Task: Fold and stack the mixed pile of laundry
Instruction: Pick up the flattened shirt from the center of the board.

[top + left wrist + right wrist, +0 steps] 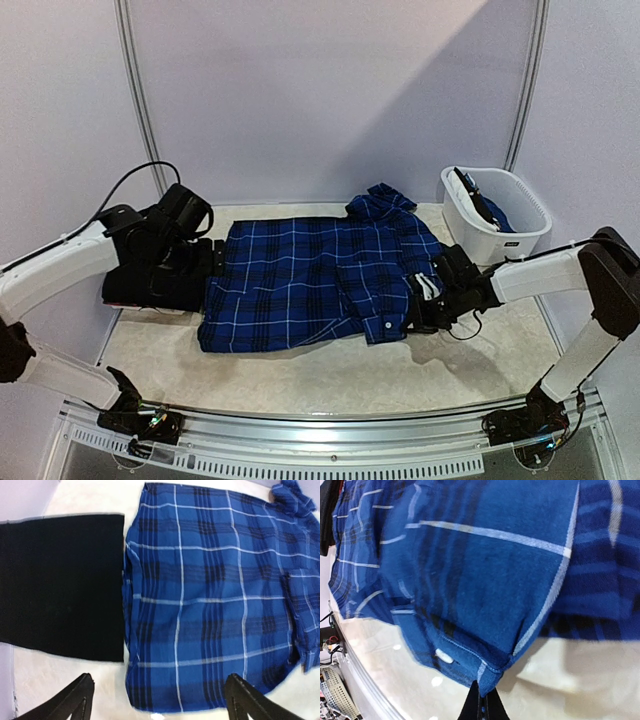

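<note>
Shirt (310, 280): blue plaid, spread flat on the worktop (300, 375) between my two pairs of jaws, with the collar end bunched on the far side of my right jaws.
Feel: I judge it light, thin and limp. It will sag from a single pinch and wrinkle if dragged, but nothing in it can break. The weave looks matte, so a firm pinch should not slip.
Where to hold: at edges and corners, taking all layers at once. Two holds along one edge would keep a fold straight. The edge fold by the button (442, 656) looks like a sound spot.
Right jaws: pressed together on that fold of the shirt, just beside the button. The cloth ahead of them hangs lifted off the worktop, with a shadow beneath it.
Right arm: stretched low from the right side, wrist angled down, at the shirt's right edge.
Left jaws: spread wide and holding nothing. My fingers (75, 700) frame the shirt's near left corner, which lies below and between them.
Left arm: reaching in from the left, wrist aimed down, raised above the cloth and not touching it.
Black garment (150, 290): a flat folded rectangle below my left jaws on their outer side. Its edge runs just beside the shirt's, and I cannot tell whether they touch.
Basket (495, 235): behind my right jaws, well apart, with some cloth inside.
</note>
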